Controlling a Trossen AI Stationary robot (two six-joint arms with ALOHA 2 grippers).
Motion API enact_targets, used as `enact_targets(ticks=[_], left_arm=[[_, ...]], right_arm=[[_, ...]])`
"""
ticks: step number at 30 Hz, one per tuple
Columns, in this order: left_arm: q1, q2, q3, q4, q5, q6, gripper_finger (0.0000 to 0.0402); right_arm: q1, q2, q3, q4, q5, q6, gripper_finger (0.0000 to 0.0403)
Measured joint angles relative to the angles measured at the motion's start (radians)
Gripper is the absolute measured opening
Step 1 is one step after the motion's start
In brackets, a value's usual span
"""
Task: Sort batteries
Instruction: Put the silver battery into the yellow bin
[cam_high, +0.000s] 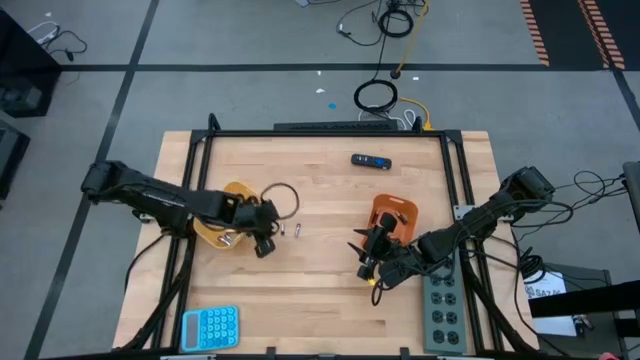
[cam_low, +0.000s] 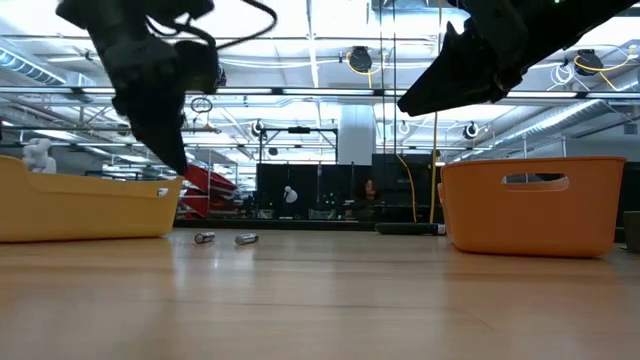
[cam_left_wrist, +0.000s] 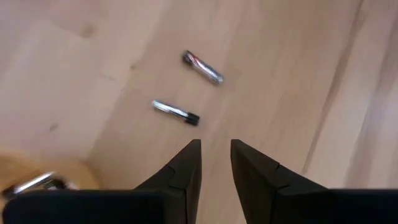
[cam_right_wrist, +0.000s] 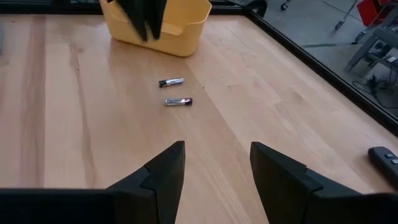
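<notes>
Two small silvery batteries lie side by side on the bare wood, one (cam_high: 281, 230) (cam_left_wrist: 176, 112) and the other (cam_high: 298, 231) (cam_left_wrist: 202, 66), just right of the yellow tray (cam_high: 228, 222). My left gripper (cam_high: 265, 241) (cam_left_wrist: 215, 148) hovers above the table by the tray's right rim, a little short of the batteries, fingers slightly open and empty. Another battery (cam_left_wrist: 31, 183) lies inside the yellow tray. My right gripper (cam_high: 365, 252) (cam_right_wrist: 217, 152) hangs partly open and empty in front of the orange tray (cam_high: 393, 215), facing the two batteries (cam_right_wrist: 178, 101).
A black-and-blue oblong device (cam_high: 370, 160) lies near the far edge. A blue calculator (cam_high: 210, 327) sits at the near left corner, and a grey power strip (cam_high: 443, 300) runs along the right side. A dark cable loop sticks out from my left arm, above the table. Bare wood spans the middle.
</notes>
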Motion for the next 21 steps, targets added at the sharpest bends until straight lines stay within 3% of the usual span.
enact_targets(ticks=[5,14,21], left_arm=[[-0.058,0.121,0.031,0.054,0.015,0.135,0.0115],[-0.061,0.240,0.106,0.047,-0.062,0.218,0.0228],[0.033,0.316,0.107,0.088,-0.066,0.219,0.0239]], right_arm=[[-0.002,0.000,0.000,0.005,-0.001,-0.001,0.0173],[-0.002,0.000,0.000,0.005,-0.019,-0.008,0.0173],[-0.002,0.000,0.000,0.005,-0.020,-0.012,0.0173]])
